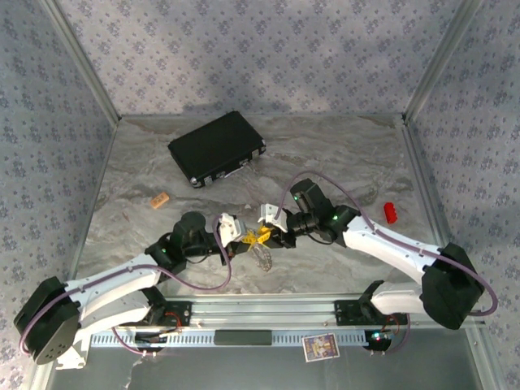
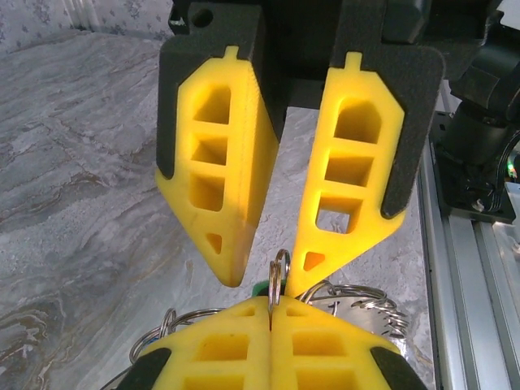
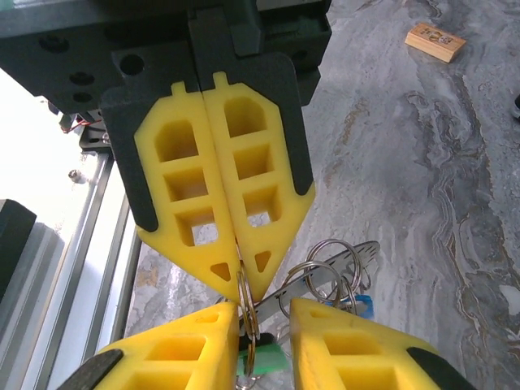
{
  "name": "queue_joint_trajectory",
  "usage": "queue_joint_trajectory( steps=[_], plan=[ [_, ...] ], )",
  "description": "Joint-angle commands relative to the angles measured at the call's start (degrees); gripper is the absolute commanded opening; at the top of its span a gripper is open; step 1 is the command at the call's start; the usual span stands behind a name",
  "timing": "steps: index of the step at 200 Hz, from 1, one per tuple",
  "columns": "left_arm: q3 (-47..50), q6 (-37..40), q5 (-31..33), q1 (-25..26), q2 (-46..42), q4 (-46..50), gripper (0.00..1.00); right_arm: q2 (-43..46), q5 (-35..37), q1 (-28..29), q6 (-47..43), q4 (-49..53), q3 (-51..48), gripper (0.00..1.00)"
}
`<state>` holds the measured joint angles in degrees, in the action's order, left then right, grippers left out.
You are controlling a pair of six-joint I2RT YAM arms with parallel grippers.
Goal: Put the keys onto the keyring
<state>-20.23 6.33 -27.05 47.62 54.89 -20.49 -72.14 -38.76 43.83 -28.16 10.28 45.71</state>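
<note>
My left gripper (image 2: 270, 307) (image 3: 244, 286) (image 1: 247, 237) is shut on a small split ring (image 2: 277, 276) (image 3: 246, 305) that stands edge-on between its yellow fingertips. The green key tag (image 3: 266, 357) (image 2: 259, 288) hangs right at this ring. Facing it, my right gripper (image 3: 264, 315) (image 2: 268, 272) (image 1: 267, 235) is open, its fingers straddling the ring and the green tag without touching them. The keyring (image 3: 321, 276) (image 2: 380, 318) (image 1: 262, 257), flat grey metal with a toothed rim, dangles beside it among several thin wire rings. The blue key tag (image 3: 362, 306) hangs by the keyring.
A black rectangular case (image 1: 217, 148) lies at the back of the marble table. A small wooden block (image 1: 160, 199) (image 3: 436, 41) sits at the left and a red object (image 1: 391, 212) at the right. The aluminium rail (image 1: 260, 313) runs along the near edge.
</note>
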Motion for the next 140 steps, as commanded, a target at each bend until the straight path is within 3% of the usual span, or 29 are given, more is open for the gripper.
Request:
queue_joint_trajectory(
  steps=[1,38,61,69,102,140],
  plan=[
    [0.55,-1.89,-1.86,0.06,-0.22,-6.75,0.00,0.34,-2.19,-0.58,1.17,-2.00,-0.80,0.20],
    [0.85,-2.46,-1.72,0.09,-0.51,-7.02,0.00,0.41,-3.25,-0.84,0.90,-1.07,-0.28,0.00],
    [0.10,-2.02,0.80,0.08,-1.26,-4.18,0.20,0.42,-2.89,-0.64,-0.87,2.43,1.55,0.00],
    [-0.70,-0.98,1.41,0.11,-1.52,-1.14,0.22,0.51,-2.26,-0.39,-1.83,4.18,2.42,0.00],
    [-4.71,3.04,2.82,0.11,-1.18,9.63,0.24,0.09,2.93,1.22,-6.84,11.96,6.14,0.00],
    [-6.10,3.44,1.13,0.07,0.07,9.54,0.23,-0.52,5.78,2.60,-8.22,14.95,8.50,0.00]
  ],
)
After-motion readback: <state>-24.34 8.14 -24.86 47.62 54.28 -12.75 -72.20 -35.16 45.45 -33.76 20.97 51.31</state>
